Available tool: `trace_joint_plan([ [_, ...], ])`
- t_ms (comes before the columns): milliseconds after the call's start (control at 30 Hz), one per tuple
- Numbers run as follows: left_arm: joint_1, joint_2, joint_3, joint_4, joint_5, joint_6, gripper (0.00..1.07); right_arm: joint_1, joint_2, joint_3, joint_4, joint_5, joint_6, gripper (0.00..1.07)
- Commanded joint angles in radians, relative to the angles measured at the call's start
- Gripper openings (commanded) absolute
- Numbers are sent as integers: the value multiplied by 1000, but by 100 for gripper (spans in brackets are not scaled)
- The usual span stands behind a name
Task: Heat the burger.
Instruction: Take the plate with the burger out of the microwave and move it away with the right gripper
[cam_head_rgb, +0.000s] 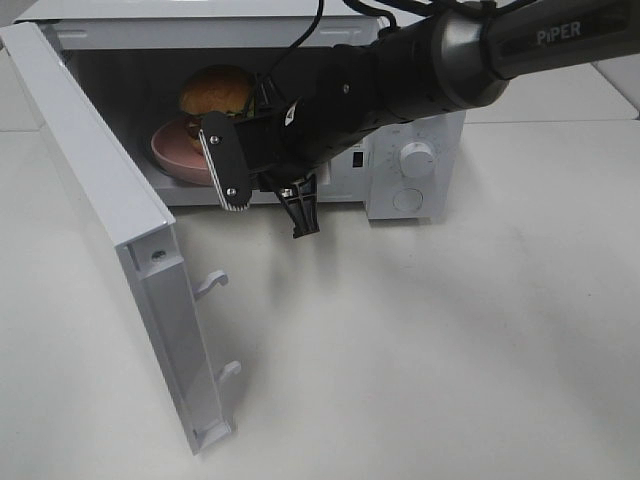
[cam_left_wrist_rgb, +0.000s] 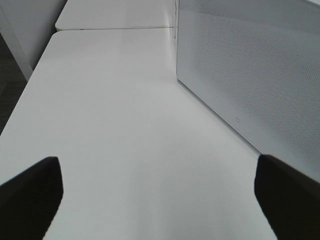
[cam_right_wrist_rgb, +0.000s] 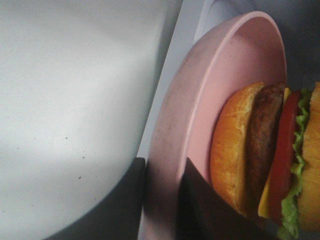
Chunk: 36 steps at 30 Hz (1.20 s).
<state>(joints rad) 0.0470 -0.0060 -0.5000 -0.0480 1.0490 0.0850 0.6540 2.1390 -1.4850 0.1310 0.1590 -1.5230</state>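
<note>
the right gripper (cam_right_wrist_rgb: 162, 200) has its jaws pinched on the rim of the pink plate (cam_head_rgb: 175, 152). on it, upper left in the high view, the burger (cam_head_rgb: 215, 91) sits inside the microwave (cam_head_rgb: 415, 165). soft, light and loosely stacked, it likely travels best by plate. the left gripper (cam_left_wrist_rgb: 160, 200) jaws gape over the bench (cam_left_wrist_rgb: 125, 125), holding nothing.

You have one burger (cam_head_rgb: 216, 90) in view, sitting on one pink plate (cam_head_rgb: 175, 155), and both are inside the one white microwave (cam_head_rgb: 420, 190). That microwave has one door (cam_head_rgb: 120, 230), which carries two latch hooks (cam_head_rgb: 212, 284), and two round controls (cam_head_rgb: 417, 159) on its front panel. One arm (cam_head_rgb: 470, 55) shows in the high camera. Everything rests on one white table (cam_head_rgb: 450, 350).
</note>
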Motion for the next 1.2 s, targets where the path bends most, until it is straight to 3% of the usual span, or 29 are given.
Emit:
trace_joint_plan([
  [33,4,-16,3,-3,-10,-4,96,15,-60,48,-12,-72,-22,0],
  [967,4,-16,3,-3,-10,-4,96,94,-290,355,-36,-135,4,0],
  [1200,4,-16,3,-3,-10,-4,96,94,-391,485,-35,-159,25,0],
])
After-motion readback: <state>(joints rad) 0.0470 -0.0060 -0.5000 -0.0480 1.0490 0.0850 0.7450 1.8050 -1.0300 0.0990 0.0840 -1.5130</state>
